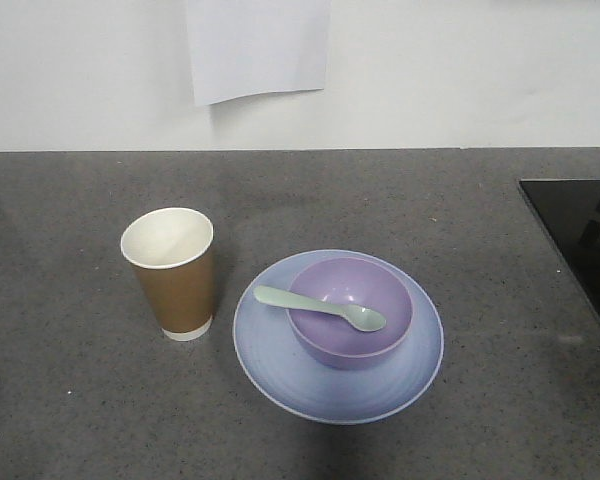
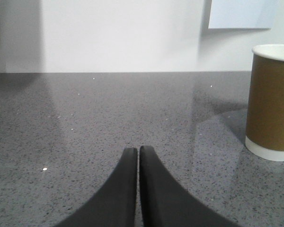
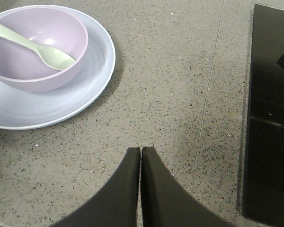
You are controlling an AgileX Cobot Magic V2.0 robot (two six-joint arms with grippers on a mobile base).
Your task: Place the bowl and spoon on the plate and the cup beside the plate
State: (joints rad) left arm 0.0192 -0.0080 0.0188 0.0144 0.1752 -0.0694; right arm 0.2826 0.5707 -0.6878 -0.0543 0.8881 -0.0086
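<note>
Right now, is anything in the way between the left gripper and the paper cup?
No, nothing visible. In the left wrist view only bare grey counter lies between the shut left gripper and the cup, which stands upright beside the plate.

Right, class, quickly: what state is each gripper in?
Left gripper: closed, holding nothing, beside the cup.
Right gripper: closed, holding nothing, near the plate.

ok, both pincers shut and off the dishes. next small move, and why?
Probably none on the dishes: hold or retract both arms. The bowl sits on the plate, the spoon lies across the bowl's rim with its scoop end inside, and the cup stands upright just beside the plate. The left pincer and right pincer are shut and hold nothing, so the layout looks done.
</note>
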